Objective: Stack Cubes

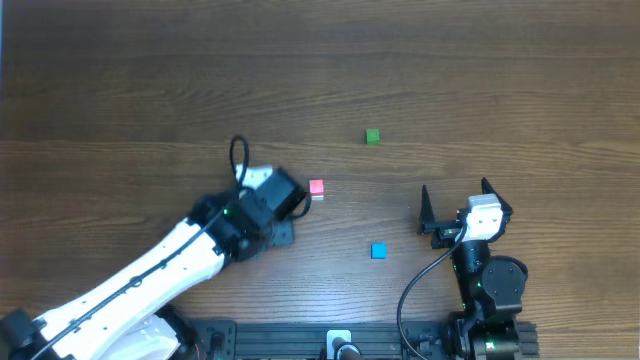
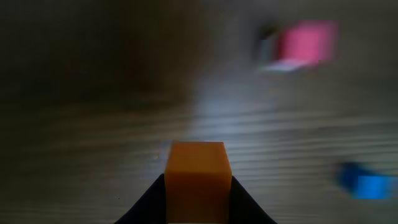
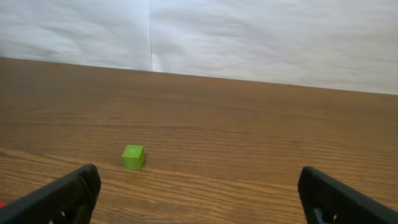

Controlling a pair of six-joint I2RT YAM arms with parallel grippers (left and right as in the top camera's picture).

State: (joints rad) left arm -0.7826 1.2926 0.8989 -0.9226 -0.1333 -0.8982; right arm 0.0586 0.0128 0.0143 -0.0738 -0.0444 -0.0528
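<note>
A wooden table (image 1: 120, 80) seen from above, with two robot arms reaching in from the near edge. The left gripper (image 2: 198, 186) is closed on an orange cube (image 2: 198, 171), which is pinched between its two fingers over the table near the middle. A pink cube (image 1: 317, 188) lies on a white cube just to its right. A blue cube (image 1: 378, 251) sits nearer and further right. A green cube (image 1: 373, 136) sits farther away. On the right side, the right gripper (image 1: 454, 188) has its fingers spread wide and holds nothing.
</note>
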